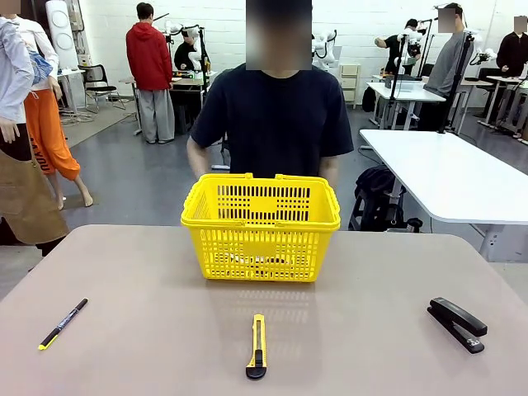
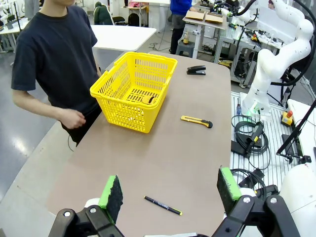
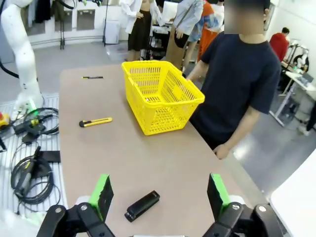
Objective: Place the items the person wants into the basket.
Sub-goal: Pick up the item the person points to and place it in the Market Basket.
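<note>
Left gripper (image 2: 169, 190) is up over the near end of the table, jaws wide apart, green pads flanking nothing but air. The yellow utility knife (image 2: 196, 121) lies flat well beyond them at about 1 o'clock, and the basket (image 2: 129, 106) stands farther off at 11 o'clock. Directly between the left fingers, down on the table, lies the thin black pen (image 2: 163, 205) with its yellow tip.

Over to the right gripper (image 3: 159, 190): jaws spread just as wide, holding nothing. From the right wrist view the knife is at 10 o'clock, well apart from the pads, and the basket sits near 12 o'clock. The black stapler (image 3: 142, 206) lies on the table just below the gap between the fingers.

From the front, the knife lies at 6 o'clock of the basket, near it but not touching, pointing almost straight at it. It is slim and flat with a yellow body, a dark slider strip down its middle and a rounded black butt at the near end. The basket is glossy yellow plastic with slotted lattice walls, tapering toward its base, handles folded down along the rim. Something dark lies on its floor, too small to tell.

The table (image 1: 148, 355) is a smooth, matte, beige-brown top. The person (image 1: 279, 115) in the dark T-shirt stands at the basket's 12 o'clock, hands low behind it.
</note>
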